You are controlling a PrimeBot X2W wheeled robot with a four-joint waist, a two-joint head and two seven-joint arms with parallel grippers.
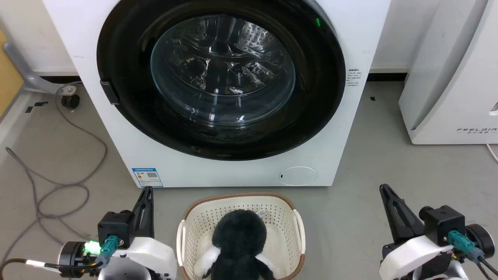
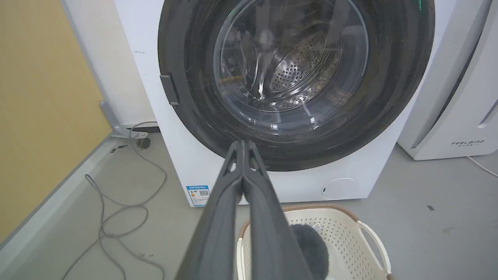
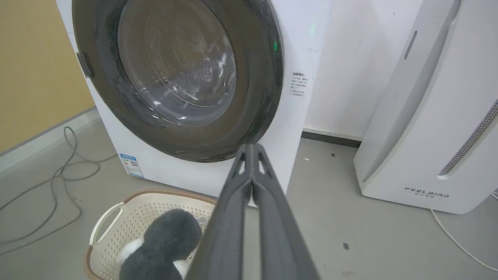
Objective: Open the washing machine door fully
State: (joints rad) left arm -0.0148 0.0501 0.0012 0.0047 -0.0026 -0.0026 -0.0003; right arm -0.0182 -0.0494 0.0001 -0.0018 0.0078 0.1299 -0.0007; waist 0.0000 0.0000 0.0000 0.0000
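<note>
- The washing machine door (image 1: 220, 77) is sitting shut, flush against the front of its cabinet, and is filling the upper middle of the head view; its glossy black ring is framing a bulging clear window that is reflecting the perforated steel drum behind it.
- A small dark latch tab (image 1: 109, 91) is sticking out at the door's left edge, and a green light (image 1: 318, 22) is glowing on the black ring at the upper right.
- The washing machine (image 1: 233, 173) is standing on the grey floor (image 1: 369, 163), showing a blue label sticker (image 1: 147, 177) at its lower left corner and a round filter cap (image 1: 297, 175) at the lower right.
- Just in front of the machine, at the bottom centre, a cream perforated basket (image 1: 241, 198) with a brown rim is holding a dark plush toy (image 1: 239, 241).
- The left gripper (image 1: 148, 191) is hovering at the lower left, near the sticker and apart from the door; its jaws are pressing together at the tips and gripping nothing, as the left wrist view (image 2: 243, 143) is showing too.
- The right gripper (image 1: 384, 188) is hovering at the lower right over bare floor, jaws likewise closed tip to tip and empty, as in the right wrist view (image 3: 252, 146).
- A white appliance (image 1: 447, 77) is standing at the right edge, and a grey cable (image 1: 58, 182) is looping across the floor at the left.
</note>
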